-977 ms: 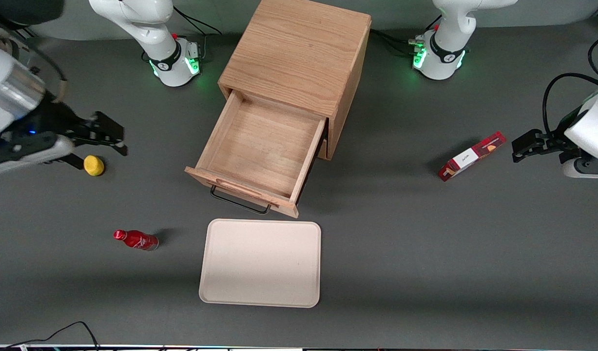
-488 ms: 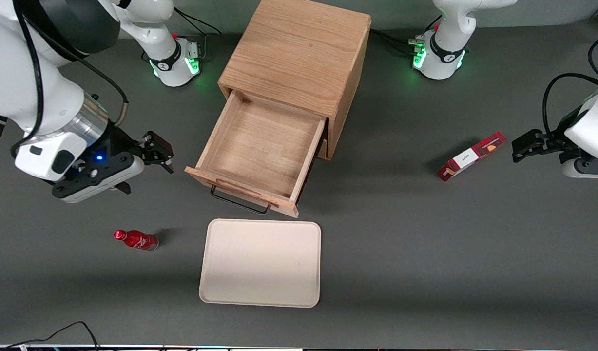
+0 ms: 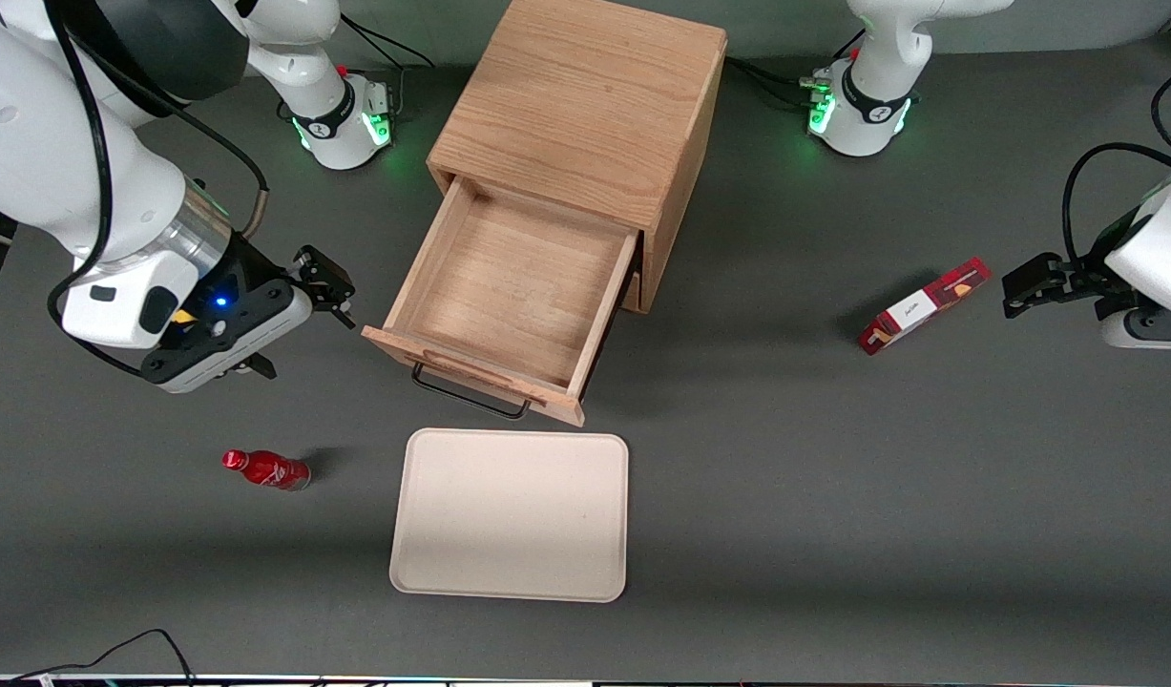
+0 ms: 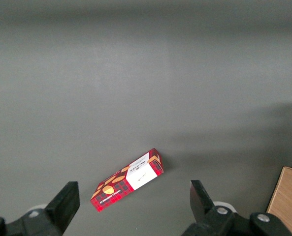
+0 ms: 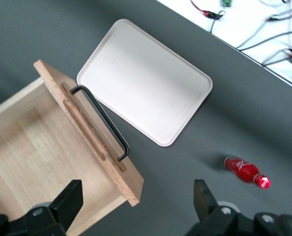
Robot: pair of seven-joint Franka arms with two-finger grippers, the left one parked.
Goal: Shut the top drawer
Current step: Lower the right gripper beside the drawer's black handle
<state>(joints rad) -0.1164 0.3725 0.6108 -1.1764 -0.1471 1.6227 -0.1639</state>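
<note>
The top drawer (image 3: 518, 277) of the light oak cabinet (image 3: 585, 95) stands pulled far out and is empty. Its black wire handle (image 3: 470, 396) and raised wooden lip face the front camera. My gripper (image 3: 327, 286) is open and empty. It hovers high above the drawer front's corner at the working arm's end and touches nothing. In the right wrist view the gripper (image 5: 136, 206) has its fingers wide apart, with the drawer's (image 5: 42, 157) front corner far below between them and the handle (image 5: 104, 120) close by. The lower drawer is hidden under the top one.
A beige tray (image 3: 509, 515) lies in front of the drawer, nearer the front camera; it also shows in the right wrist view (image 5: 146, 81). A red bottle (image 3: 265, 469) lies toward the working arm's end. A red box (image 3: 924, 305) lies toward the parked arm's end.
My gripper has moved from the working arm's end of the table to high above the drawer's front corner, and the arm now covers the yellow ball. The drawer has not moved.
</note>
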